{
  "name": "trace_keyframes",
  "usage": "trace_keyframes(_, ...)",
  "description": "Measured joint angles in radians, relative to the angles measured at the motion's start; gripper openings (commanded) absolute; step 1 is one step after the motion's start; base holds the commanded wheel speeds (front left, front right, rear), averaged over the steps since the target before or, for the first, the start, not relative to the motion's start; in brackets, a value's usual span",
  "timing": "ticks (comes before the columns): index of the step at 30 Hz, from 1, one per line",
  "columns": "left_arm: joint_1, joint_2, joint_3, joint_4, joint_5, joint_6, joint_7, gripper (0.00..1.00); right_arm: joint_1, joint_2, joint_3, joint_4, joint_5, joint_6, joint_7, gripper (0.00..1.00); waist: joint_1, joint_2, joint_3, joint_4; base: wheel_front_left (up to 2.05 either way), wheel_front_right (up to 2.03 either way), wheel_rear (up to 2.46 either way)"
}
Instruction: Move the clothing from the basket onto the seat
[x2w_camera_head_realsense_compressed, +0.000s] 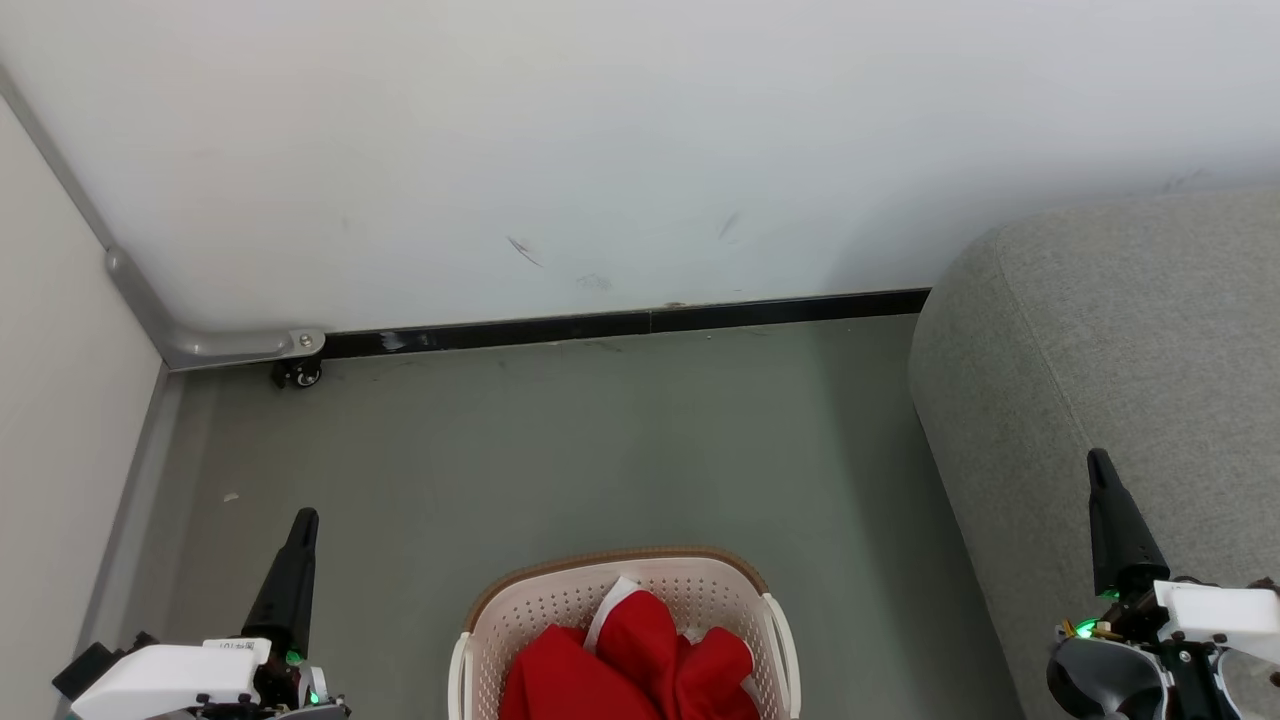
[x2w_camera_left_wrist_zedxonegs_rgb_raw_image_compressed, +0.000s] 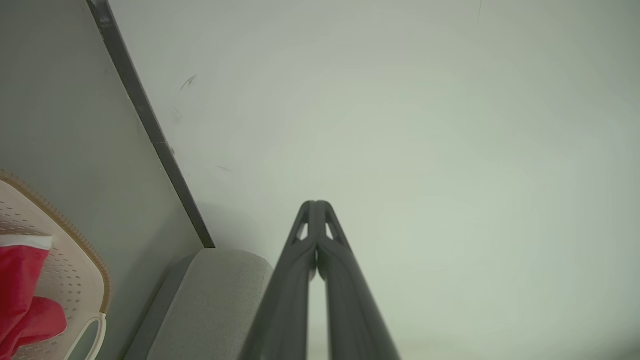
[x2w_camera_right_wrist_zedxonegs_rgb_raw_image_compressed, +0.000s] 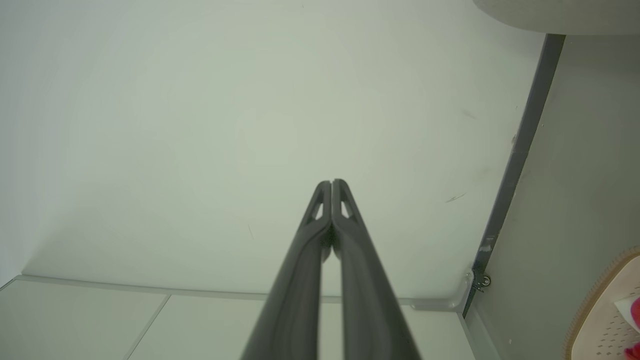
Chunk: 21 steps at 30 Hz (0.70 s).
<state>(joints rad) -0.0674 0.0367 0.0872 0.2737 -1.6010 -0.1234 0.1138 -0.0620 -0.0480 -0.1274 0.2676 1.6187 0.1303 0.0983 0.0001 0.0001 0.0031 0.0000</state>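
Two grippers, neither holding anything. Basket (x2w_camera_head_realsense_compressed: 540, 610) stands on the floor (x2w_camera_head_realsense_compressed: 600, 440), at the bottom centre of the head view. Clothing (x2w_camera_head_realsense_compressed: 620, 670), red with a strip of white trim, lies heaped inside the basket, below its brown rim.

Seat (x2w_camera_head_realsense_compressed: 1120, 330) is right of the basket, apart from it, with bare floor between them.

Left gripper (x2w_camera_head_realsense_compressed: 300, 535) hangs left of the basket, well clear of it. Its jaws are together, tips touching in the left wrist view.

Right gripper (x2w_camera_head_realsense_compressed: 1105, 490) hangs right of the basket, seen against the seat. Its jaws are likewise pressed together.

Wall (x2w_camera_head_realsense_compressed: 600, 150) rises beyond the basket, with black skirting (x2w_camera_head_realsense_compressed: 620, 322) at its foot.
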Motion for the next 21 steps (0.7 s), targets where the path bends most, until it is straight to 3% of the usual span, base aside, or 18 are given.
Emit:
trace_keyframes(5,0.0,0.0,0.0,0.0,0.0,0.0,0.0,0.0,0.0,0.0,0.0,0.0,0.0,0.0,0.0,0.0,0.0,0.0,0.0,0.0,0.0,0.0,0.0)
trace_keyframes(6,0.0,0.0,0.0,0.002,0.0,0.0,0.0,1.0,0.001,0.0,0.0,0.002,0.0,0.0,0.0,1.0,0.0,0.0,0.0,0.0,0.0,0.0,0.0)
trace_keyframes(21,0.041,-0.017,-0.035,0.044,0.004,0.001,-0.028,1.0,0.058,0.016,0.026,0.039,-0.011,0.0,-0.024,1.0,0.0001,0.0,-0.001,0.0,0.0,0.0,0.0)
